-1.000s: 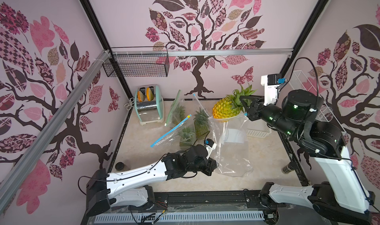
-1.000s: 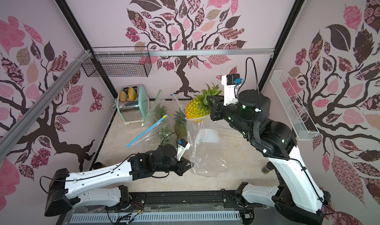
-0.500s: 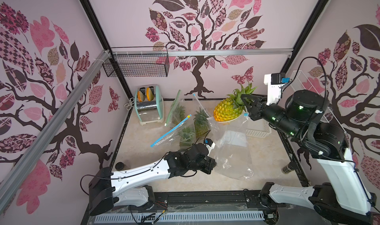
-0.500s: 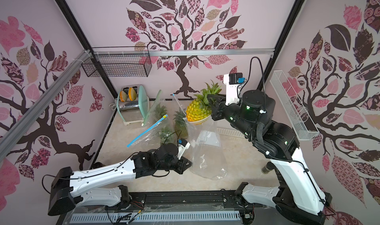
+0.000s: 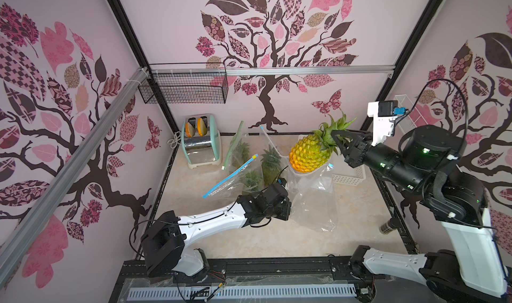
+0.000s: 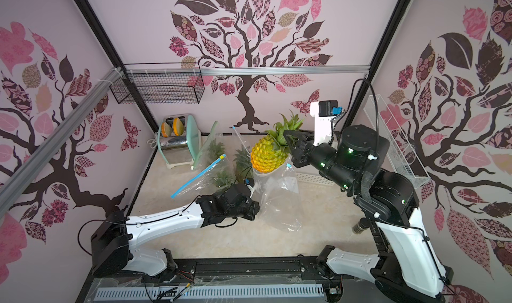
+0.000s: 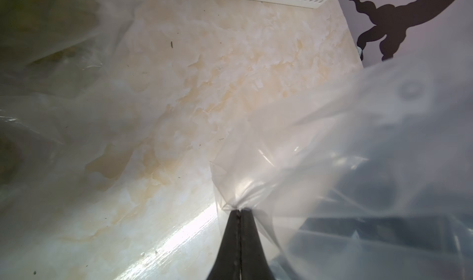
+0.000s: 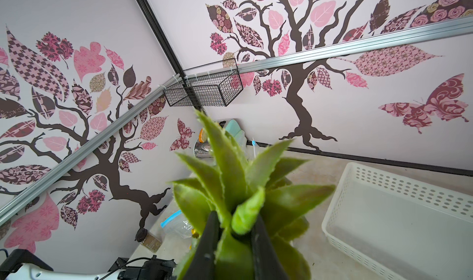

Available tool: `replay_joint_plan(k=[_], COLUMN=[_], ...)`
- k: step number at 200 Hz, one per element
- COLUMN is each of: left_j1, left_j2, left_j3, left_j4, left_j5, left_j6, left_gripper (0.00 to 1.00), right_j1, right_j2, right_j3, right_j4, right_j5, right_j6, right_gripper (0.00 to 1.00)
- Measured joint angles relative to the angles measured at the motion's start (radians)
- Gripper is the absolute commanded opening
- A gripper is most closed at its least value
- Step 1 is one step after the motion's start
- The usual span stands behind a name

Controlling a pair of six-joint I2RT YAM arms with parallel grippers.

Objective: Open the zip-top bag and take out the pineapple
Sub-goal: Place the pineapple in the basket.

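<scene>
A yellow pineapple (image 5: pixel 309 156) (image 6: pixel 267 156) with a green crown (image 8: pixel 230 168) hangs tilted in the air at the back right of the table. My right gripper (image 5: pixel 336 138) (image 6: pixel 288 138) (image 8: pixel 235 216) is shut on the crown's leaves. The fruit's lower end sits at the open mouth of the clear zip-top bag (image 5: pixel 313 202) (image 6: pixel 279 202) (image 7: pixel 320 138), which droops from there onto the table. Low beside the bag, my left gripper (image 5: pixel 288 204) (image 6: pixel 256 207) (image 7: pixel 239 211) is shut on a pinch of its film.
A white perforated basket (image 5: pixel 350 177) (image 8: pixel 384 214) lies right of the bag. Other bags holding pineapples (image 5: pixel 249 160) and a mint toaster (image 5: pixel 202 141) stand at the back left. A small jar (image 5: pixel 388 226) stands at the right edge. A wire basket (image 5: pixel 182 89) hangs on the wall.
The right arm has swung a little to the right with the pineapple still held. The bag has slipped lower off the fruit. The left gripper, still pinching the film, has shifted slightly toward the back.
</scene>
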Motion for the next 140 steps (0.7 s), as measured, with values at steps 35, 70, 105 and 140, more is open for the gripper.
replay_joint_plan(k=[35, 70, 105, 140], left_j1=[-0.082, -0.113, -0.027, 0.058], left_j2=[-0.017, -0.02, 0.065, 0.252], left_j3=[0.023, 0.043, 0.081, 0.194], left_j4=[0.011, 0.025, 0.043, 0.089], left_j5=[0.083, 0.134, 0.083, 0.042], left_j6=[0.07, 0.108, 0.074, 0.048], left_gripper=[0.0, 0.0, 0.0, 0.0], right_j1=[0.0, 0.0, 0.0, 0.0], right_j2=[-0.014, -0.005, 0.008, 0.008], right_j3=[-0.012, -0.013, -0.013, -0.01], right_j4=[0.026, 0.056, 0.088, 0.063], right_j5=[0.014, 0.011, -0.01, -0.04], right_j6=[-0.019, -0.022, -0.014, 0.006], right_gripper=[0.0, 0.0, 0.0, 0.0])
